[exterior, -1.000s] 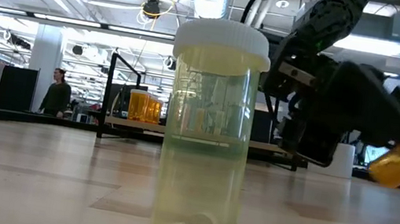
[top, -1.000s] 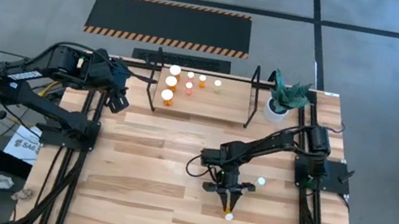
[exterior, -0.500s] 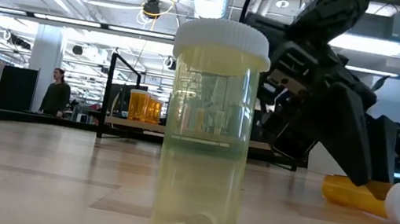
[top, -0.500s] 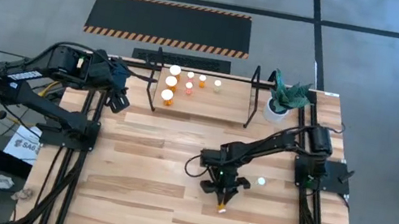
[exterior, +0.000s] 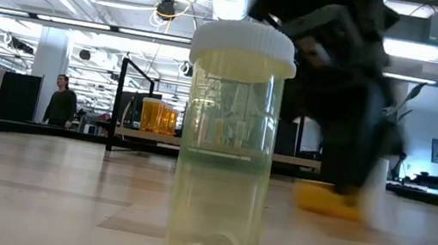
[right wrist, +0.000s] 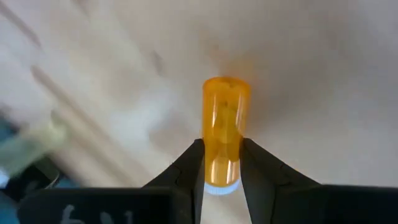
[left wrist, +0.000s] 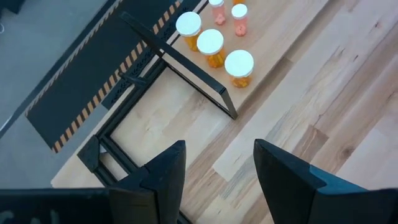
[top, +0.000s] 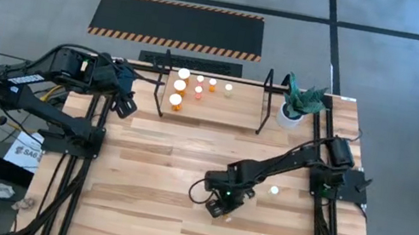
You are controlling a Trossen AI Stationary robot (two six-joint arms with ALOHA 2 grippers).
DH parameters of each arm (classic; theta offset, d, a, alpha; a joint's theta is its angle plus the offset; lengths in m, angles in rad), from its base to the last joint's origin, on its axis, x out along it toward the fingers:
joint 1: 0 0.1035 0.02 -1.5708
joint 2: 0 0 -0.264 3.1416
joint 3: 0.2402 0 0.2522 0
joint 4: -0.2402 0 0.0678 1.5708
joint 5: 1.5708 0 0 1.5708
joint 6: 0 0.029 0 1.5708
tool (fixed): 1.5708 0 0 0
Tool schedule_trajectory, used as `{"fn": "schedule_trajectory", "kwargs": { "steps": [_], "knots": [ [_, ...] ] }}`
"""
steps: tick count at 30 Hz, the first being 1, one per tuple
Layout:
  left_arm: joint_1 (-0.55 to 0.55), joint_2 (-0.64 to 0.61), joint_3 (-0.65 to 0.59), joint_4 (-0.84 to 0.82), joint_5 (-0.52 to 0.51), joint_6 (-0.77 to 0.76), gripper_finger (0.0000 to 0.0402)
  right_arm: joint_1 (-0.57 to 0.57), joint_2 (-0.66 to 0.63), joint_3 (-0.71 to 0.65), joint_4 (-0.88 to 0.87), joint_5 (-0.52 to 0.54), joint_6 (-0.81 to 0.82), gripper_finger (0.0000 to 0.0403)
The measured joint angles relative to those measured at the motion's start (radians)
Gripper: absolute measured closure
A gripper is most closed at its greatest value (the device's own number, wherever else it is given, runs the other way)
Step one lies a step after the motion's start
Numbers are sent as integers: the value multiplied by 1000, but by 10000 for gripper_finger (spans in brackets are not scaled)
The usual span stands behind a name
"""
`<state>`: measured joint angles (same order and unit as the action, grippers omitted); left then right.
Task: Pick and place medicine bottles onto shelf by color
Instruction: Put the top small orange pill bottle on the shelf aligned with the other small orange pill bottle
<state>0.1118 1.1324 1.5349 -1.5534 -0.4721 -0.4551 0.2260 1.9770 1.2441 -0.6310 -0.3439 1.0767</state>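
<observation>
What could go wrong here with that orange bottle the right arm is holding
1. The right gripper pinches the orange bottle near its white-capped end, most of the body sticking out past the fingers; it could pivot or slip while carried.
2. The arm is swinging low over the table near the pale bottle standing at the front edge, and might knock it over.

A light wood bench (top: 157,169) stands on a grey floor (top: 407,75) with a black-and-yellow striped mat (top: 178,24) behind it, under a ceiling of strip lights (exterior: 86,24) and ducts, where a person (exterior: 61,101) stands.
</observation>
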Motion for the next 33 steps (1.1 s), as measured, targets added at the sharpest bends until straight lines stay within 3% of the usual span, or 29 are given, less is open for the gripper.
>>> {"fn": "schedule_trajectory", "kwargs": {
  "steps": [2,5,19,33],
  "knots": [
    [0,0,0,0,2,-10,223,2,0,36,-11,102,-84,300],
    [0,0,0,0,17,-23,223,0,4,72,-21,165,-168,300],
    [0,0,0,-1,22,-64,223,-94,14,90,-8,174,-183,289],
    [0,0,0,-1,23,-79,223,-132,14,90,20,226,-1008,257]
  ]
}}
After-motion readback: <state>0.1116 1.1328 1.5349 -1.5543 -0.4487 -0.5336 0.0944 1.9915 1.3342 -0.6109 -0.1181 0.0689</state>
